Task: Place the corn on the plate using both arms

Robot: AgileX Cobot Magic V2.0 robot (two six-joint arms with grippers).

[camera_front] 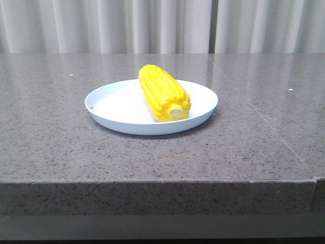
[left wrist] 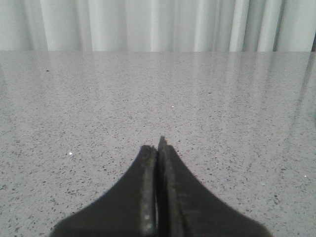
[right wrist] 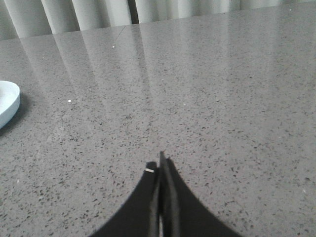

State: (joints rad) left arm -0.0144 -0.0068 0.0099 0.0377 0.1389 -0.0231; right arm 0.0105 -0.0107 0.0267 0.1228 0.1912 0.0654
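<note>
The yellow corn [camera_front: 163, 93] lies on the pale blue-white plate [camera_front: 114, 104] in the middle of the table in the front view, its cream stub end toward the camera. Neither arm shows in the front view. My left gripper [left wrist: 158, 144] is shut and empty over bare grey stone; no corn or plate shows in its view. My right gripper [right wrist: 159, 163] is shut and empty over the table. An edge of the plate [right wrist: 8, 103] shows in the right wrist view, well away from the fingers.
The table is a speckled grey stone top [camera_front: 56, 127] with a front edge close to the camera. A thin seam [camera_front: 264, 119] runs diagonally across its right part. Pale curtains [camera_front: 162, 25] hang behind the far edge.
</note>
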